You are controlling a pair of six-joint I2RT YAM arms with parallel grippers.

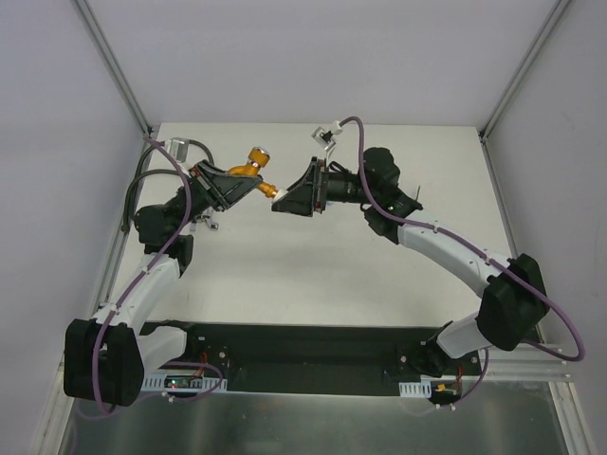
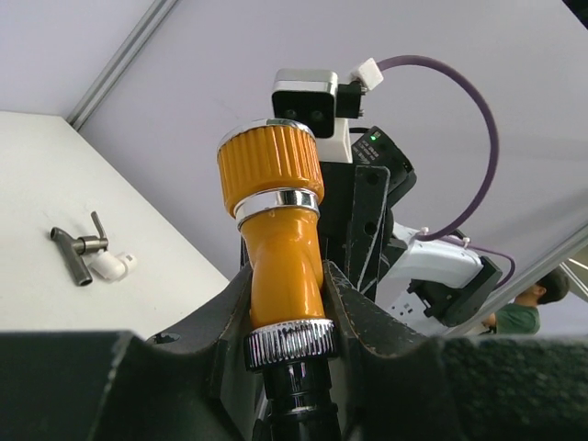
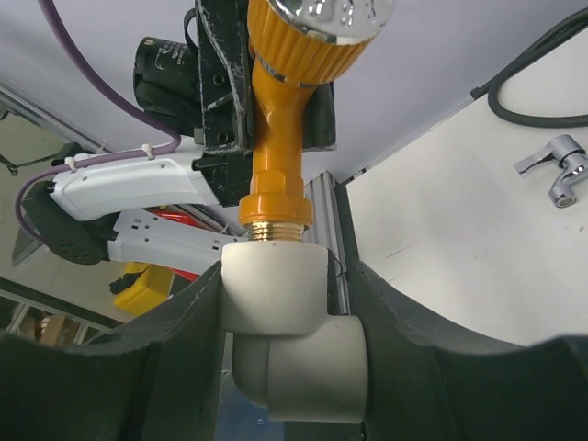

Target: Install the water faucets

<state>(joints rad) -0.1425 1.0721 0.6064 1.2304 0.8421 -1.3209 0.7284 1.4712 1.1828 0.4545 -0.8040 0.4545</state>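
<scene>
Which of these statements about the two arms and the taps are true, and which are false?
1. The left gripper grips the orange faucet. True.
2. The right gripper is empty. False: it holds a white elbow fitting.
3. The orange faucet's threaded end meets the white elbow fitting's opening. True.
4. The grey-brown faucet is held up in the air. False: it lies on the table, beside a small white fitting.

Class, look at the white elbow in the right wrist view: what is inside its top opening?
The orange faucet puts its gold end into the elbow. How far in it goes is hidden by the elbow's wall.
</scene>
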